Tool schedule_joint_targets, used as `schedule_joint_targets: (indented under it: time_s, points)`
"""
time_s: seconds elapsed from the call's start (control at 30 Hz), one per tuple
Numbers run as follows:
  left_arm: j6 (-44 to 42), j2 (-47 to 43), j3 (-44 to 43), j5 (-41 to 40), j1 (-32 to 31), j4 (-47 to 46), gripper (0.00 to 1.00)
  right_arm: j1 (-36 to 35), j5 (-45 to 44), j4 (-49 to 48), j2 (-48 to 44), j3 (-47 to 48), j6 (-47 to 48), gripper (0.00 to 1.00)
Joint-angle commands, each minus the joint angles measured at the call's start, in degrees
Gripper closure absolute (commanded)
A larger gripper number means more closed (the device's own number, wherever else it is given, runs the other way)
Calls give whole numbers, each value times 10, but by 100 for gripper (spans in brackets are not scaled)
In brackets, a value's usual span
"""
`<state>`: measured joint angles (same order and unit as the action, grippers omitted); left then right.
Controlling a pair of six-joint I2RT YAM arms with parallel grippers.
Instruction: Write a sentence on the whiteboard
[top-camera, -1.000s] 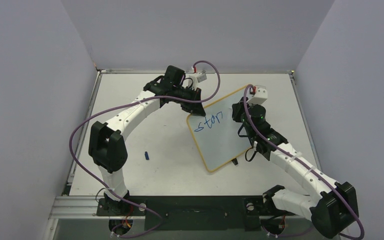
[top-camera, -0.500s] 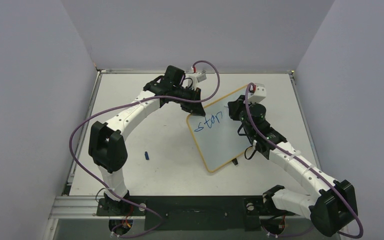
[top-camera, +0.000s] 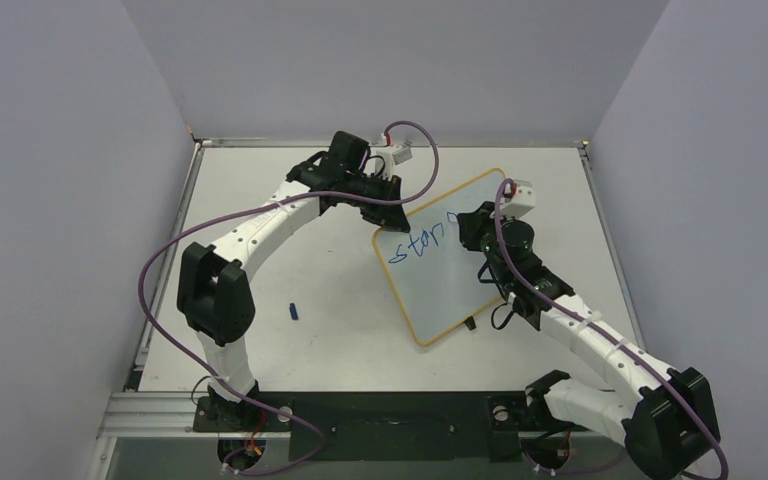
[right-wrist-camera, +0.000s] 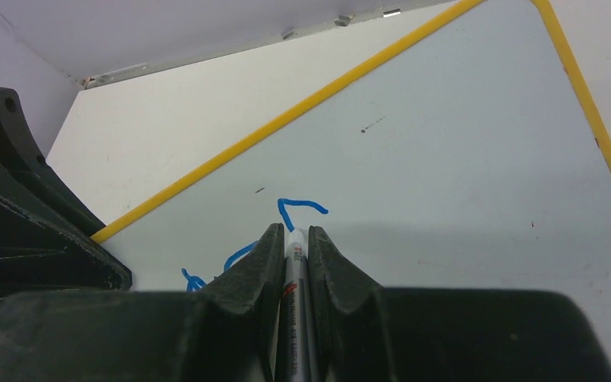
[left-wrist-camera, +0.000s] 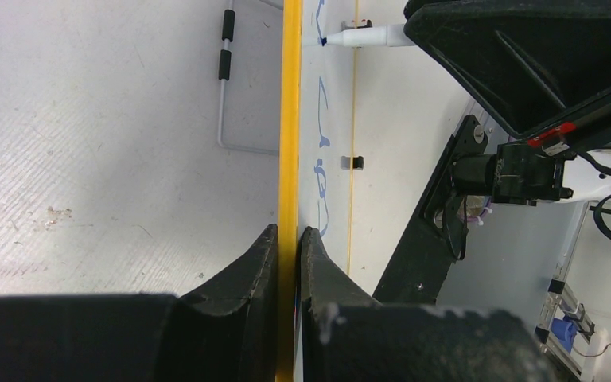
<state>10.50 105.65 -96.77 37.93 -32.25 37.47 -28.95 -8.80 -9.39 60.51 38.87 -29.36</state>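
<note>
**Sentence** (top-camera: 415, 245): blue marker script, one line only, reading roughly "stan". A separate hooked stroke stood just past the last letter. In the right wrist view the hook (right-wrist-camera: 302, 205) sat directly ahead of the fingertips. The other letters trailed off below and to the left of them.

**Whiteboard** (top-camera: 447, 290): glossy white, thin yellow frame, rounded corners. It was set askew on the table between the two grippers. The writing lay on the part nearest the left gripper, and the face beyond it was bare. One small black foot (top-camera: 471, 322) showed at the edge away from both grippers.

**Right gripper** (right-wrist-camera: 290, 231): fingers were clamped on a marker (right-wrist-camera: 293, 274), which lay lengthwise between them. Its barrel was white and its tip projected forward to the foot of the hook. The left wrist view showed the marker tip meeting the board face.

**Left gripper** (left-wrist-camera: 289, 232): jaws were pinched on the whiteboard's yellow frame, one finger to each side of the edge. The grip was at the corner beside the first letter. Seen from here the board was nearly edge-on, so its tilt could not be judged.

**Outward:** the table (top-camera: 360, 345) was pale and scuffed. A small blue object (top-camera: 295, 312) lay well apart from both grippers, back beside the left arm's elbow. A purple cable (top-camera: 160, 265) looped off the left arm behind its gripper.
</note>
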Motion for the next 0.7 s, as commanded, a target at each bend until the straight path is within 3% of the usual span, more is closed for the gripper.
schedule_joint_targets:
  time_s: [0.0,0.67]
  points:
    - [-32,-22,-12,-59,3,-4,100,-3,-19,26,-5,-11,4,100]
    - [-32,-24,-7,-56,0,-6,100,6,-49,46,31,66,30,100]
